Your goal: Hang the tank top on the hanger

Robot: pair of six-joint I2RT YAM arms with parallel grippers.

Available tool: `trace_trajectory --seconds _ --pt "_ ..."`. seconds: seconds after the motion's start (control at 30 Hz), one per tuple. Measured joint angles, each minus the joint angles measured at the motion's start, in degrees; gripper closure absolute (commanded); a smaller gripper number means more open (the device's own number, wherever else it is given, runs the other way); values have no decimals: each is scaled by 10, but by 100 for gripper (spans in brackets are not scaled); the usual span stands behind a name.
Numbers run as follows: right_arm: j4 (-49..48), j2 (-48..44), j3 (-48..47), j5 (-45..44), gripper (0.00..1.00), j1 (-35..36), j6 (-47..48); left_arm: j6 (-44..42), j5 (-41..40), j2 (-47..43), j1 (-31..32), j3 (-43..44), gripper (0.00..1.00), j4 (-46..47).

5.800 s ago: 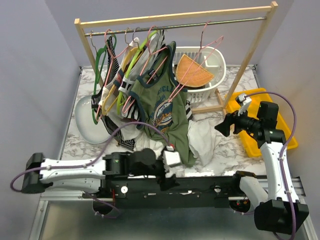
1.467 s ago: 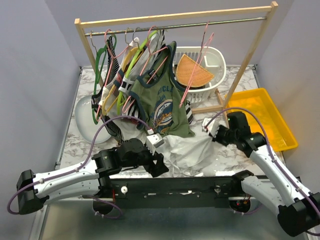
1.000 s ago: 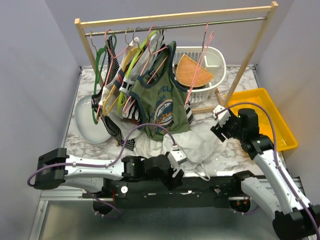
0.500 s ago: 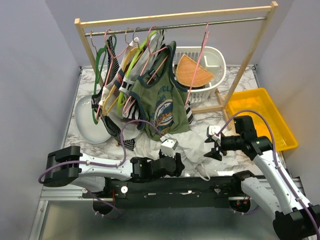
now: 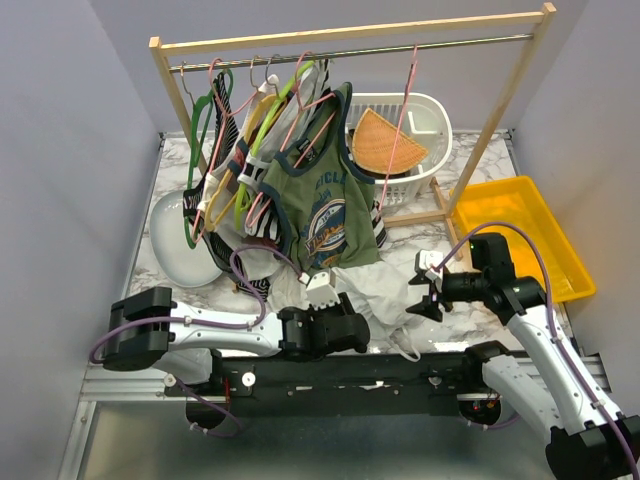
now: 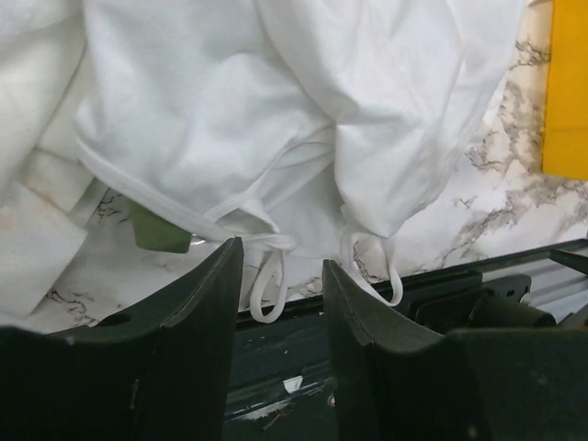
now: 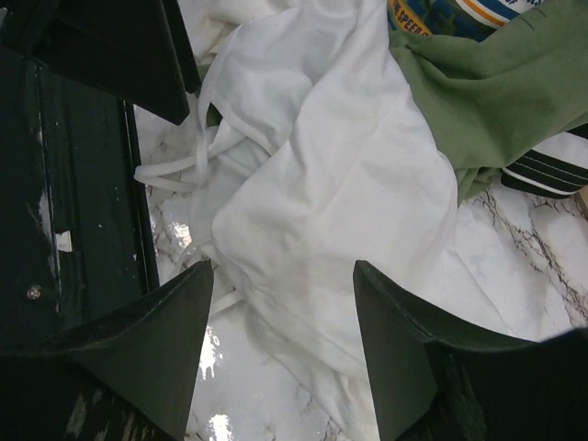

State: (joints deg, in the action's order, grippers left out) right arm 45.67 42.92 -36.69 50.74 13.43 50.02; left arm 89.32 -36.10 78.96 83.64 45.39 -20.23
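Observation:
The white tank top (image 5: pixel 385 292) lies crumpled on the marble table, partly under the hanging green top. It fills the left wrist view (image 6: pixel 276 110) and the right wrist view (image 7: pixel 322 184). The pink wire hanger (image 5: pixel 402 115) hangs empty on the rail at the right of the other clothes. My left gripper (image 5: pixel 352 328) is open at the top's near edge, with the thin straps (image 6: pixel 266 285) just beyond its fingertips (image 6: pixel 225 266). My right gripper (image 5: pixel 425 297) is open and empty, just above the top's right side (image 7: pixel 283 276).
An olive-green tank top (image 5: pixel 320 210) and other clothes hang on the wooden rack (image 5: pixel 350 35), with a lime-green hanger (image 5: pixel 262 128) and a dark green hanger (image 5: pixel 200 130). A white basket (image 5: pixel 430 118) stands behind. A yellow bin (image 5: pixel 520 235) is at the right, a white bowl (image 5: pixel 172 245) at the left.
My right arm came from above the yellow bin to the white top's right side. My left arm turned its gripper and came down at the near edge to the top's straps. The pink hanger has stopped swinging.

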Motion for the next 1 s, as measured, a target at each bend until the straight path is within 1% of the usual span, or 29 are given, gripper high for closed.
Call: trace_trajectory --seconds 0.1,0.23,0.4,0.7,0.83,0.87,0.93,1.0 --pt "-4 1 0 0 29 0 -4 39 -2 14 2 6 51 -31" --pt "-7 2 0 0 29 0 -5 73 -2 56 2 26 51 -66" --pt "-9 2 1 -1 29 0 -6 90 -3 76 0 40 53 -83" --pt "-10 2 2 -1 29 0 -8 93 -3 84 -29 45 53 -83" --pt "-10 2 2 -1 29 0 -10 93 -3 86 -29 45 61 -81" --pt "-10 3 2 -1 29 0 -10 93 -3 87 -29 45 66 -81" --pt "-10 3 2 -1 29 0 -10 93 -2 87 -30 45 69 -79" --pt "-10 3 2 -1 29 0 -10 92 -3 87 -30 44 79 -73"
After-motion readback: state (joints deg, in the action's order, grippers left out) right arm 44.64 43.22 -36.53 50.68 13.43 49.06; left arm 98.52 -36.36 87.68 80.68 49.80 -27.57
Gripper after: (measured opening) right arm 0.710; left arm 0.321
